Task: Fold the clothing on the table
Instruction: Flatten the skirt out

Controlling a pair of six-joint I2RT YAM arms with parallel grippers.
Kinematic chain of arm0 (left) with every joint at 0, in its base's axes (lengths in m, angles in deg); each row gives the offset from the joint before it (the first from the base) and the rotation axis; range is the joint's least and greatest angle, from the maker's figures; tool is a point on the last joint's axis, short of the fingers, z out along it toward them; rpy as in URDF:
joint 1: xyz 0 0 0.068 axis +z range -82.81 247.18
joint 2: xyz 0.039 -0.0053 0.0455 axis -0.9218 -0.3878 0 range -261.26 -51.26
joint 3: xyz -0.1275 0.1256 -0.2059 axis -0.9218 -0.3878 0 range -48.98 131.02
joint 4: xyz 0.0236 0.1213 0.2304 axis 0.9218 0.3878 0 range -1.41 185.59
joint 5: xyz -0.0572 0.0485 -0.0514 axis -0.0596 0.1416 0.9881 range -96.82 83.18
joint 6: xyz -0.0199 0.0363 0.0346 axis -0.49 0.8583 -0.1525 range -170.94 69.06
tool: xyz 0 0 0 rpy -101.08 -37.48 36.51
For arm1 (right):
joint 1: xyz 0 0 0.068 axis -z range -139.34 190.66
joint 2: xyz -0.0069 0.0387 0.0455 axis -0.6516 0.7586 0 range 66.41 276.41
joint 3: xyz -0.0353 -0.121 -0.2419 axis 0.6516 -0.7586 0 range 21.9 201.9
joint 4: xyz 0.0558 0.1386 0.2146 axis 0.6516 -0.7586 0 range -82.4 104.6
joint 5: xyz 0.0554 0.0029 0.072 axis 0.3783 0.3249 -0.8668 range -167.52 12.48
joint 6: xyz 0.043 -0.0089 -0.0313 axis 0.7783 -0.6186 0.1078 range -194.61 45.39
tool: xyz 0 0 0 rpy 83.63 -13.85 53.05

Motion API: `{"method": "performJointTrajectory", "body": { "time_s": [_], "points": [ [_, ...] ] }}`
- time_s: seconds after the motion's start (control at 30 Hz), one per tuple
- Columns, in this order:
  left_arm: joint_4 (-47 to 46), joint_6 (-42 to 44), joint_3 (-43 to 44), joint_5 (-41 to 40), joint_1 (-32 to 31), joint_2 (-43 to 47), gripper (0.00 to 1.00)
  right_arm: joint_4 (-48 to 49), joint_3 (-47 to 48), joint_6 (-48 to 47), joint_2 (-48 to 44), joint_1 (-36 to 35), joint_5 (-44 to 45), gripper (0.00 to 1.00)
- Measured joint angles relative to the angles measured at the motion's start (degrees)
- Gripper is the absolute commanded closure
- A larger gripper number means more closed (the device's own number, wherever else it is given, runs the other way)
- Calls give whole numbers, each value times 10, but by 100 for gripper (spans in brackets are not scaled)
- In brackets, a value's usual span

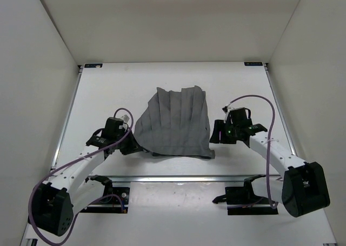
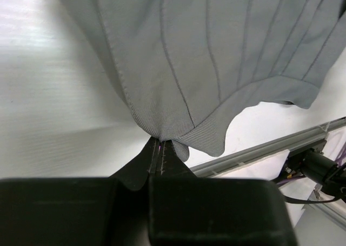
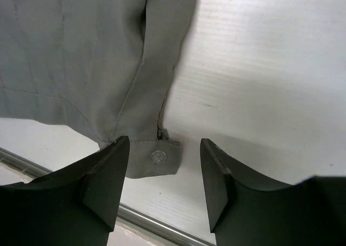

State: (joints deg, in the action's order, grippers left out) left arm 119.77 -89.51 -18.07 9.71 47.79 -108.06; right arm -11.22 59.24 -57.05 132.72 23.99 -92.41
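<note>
- The grey pleated clothing (image 1: 175, 121) lies fanned out on the middle of the white surface (image 1: 108, 89), between the two arms.
- The left jaws are clenched on its near left hem corner, pinching the fabric.
- The right jaws stand released and apart, either side of the near right corner, where a small button (image 3: 158, 157) shows on the tab.

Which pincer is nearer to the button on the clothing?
Right. The right pincer stands open, straddling the button; the left pincer grips the opposite corner of the clothing.
</note>
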Motion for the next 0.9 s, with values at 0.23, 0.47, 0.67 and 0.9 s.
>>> {"method": "performJointTrajectory", "body": {
  "time_s": [0.23,0.47,0.67,0.9],
  "points": [
    [0,0,-35,0,4,21,100,-4,-38,31,19,-29,-10,41],
    [-8,-3,-41,0,3,32,100,32,-64,78,37,-81,-29,47],
    [-8,-4,-44,0,4,41,100,101,-60,114,109,-138,-57,100],
    [5,4,-50,7,31,64,39,77,-57,108,92,-121,-35,100]
  ]
}}
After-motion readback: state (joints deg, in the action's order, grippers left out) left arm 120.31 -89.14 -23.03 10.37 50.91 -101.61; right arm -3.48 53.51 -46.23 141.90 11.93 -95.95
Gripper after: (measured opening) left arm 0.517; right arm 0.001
